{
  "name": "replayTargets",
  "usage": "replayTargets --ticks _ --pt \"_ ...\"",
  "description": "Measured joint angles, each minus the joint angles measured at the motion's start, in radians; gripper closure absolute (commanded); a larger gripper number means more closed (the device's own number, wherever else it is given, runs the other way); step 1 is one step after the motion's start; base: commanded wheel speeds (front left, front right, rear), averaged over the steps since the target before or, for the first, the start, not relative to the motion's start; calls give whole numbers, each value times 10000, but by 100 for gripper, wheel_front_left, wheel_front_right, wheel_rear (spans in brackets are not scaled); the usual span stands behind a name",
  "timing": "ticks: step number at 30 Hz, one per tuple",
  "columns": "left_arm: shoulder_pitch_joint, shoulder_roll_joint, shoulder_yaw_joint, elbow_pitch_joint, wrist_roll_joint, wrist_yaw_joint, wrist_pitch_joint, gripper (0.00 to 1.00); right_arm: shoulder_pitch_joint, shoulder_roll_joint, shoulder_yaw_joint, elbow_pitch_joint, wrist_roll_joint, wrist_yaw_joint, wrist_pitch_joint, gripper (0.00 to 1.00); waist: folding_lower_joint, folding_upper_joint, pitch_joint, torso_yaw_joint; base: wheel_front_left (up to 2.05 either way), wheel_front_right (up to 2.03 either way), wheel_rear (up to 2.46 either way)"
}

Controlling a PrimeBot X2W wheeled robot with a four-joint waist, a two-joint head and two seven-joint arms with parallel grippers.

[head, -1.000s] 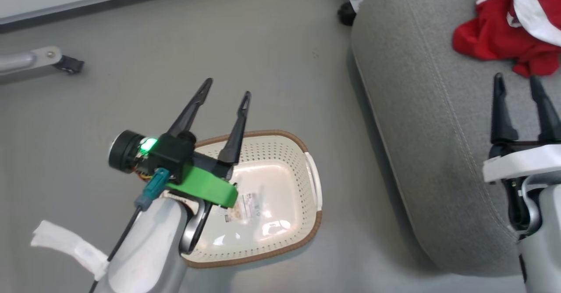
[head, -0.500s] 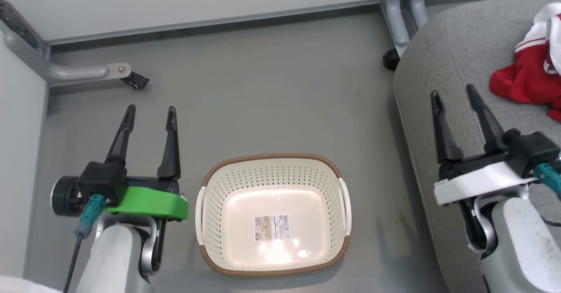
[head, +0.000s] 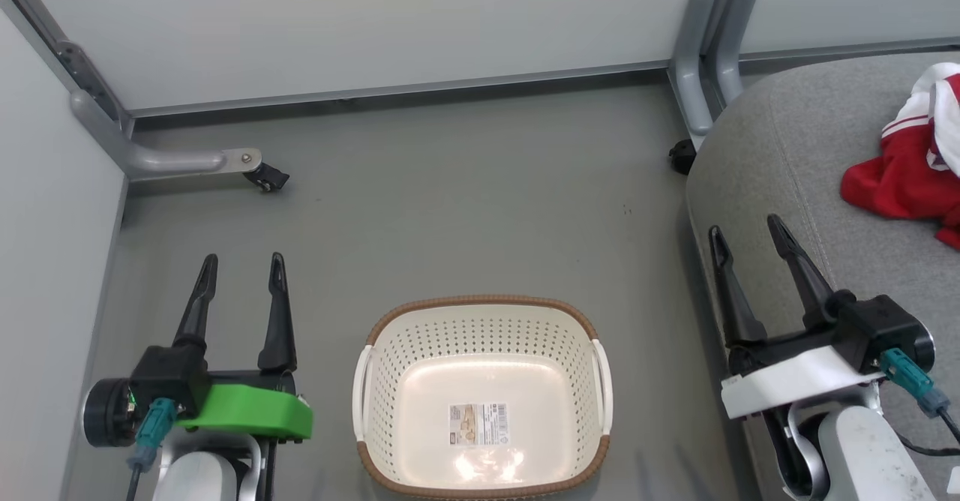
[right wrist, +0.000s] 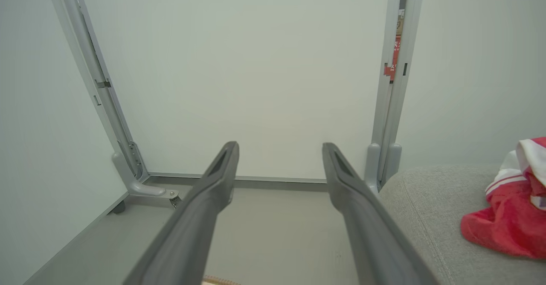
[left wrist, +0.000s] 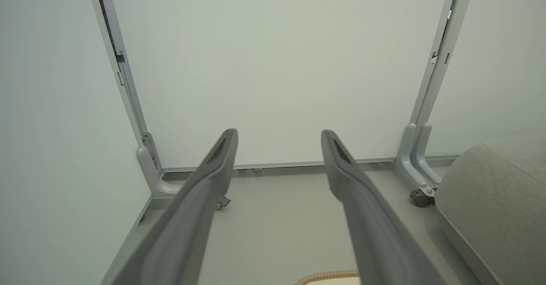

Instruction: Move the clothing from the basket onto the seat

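Note:
The cream basket [head: 375,381] with a brown rim stands on the floor at the bottom middle, holding nothing but the label on its bottom. Red clothing [head: 904,178] with white trim lies bunched on the grey seat [head: 795,148] at the right edge, and shows again as clothing [right wrist: 507,221] on the seat [right wrist: 426,216] in the right wrist view. My left gripper [head: 241,262] hangs open left of the basket, nothing between its fingers. My right gripper [head: 742,229] is open over the seat's near edge, short of the clothing. A strip of the basket's rim [left wrist: 326,275] shows in the left wrist view.
Pale partition panels [head: 390,28] close off the back and left. Their grey feet with castors [head: 266,177] [head: 681,157] rest on the grey floor [head: 465,208]. The seat [left wrist: 499,199] bounds the right side.
The head camera has swung left and tilted up, so the whole scene shifted. My left gripper has moved off the basket to its left. Both grippers stay open.

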Motion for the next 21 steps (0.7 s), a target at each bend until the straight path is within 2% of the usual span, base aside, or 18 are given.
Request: replayTargets --ticks 12,21 --pt "366 -221 -196 119 174 -238 0 0 947 199 -504 38 -109 0 -2 0 0 0 -471 17 0 0 0" --pt "398 -305 -245 221 188 -364 0 0 1192 215 -481 104 171 0 -2 0 0 0 -528 -8 0 0 0"
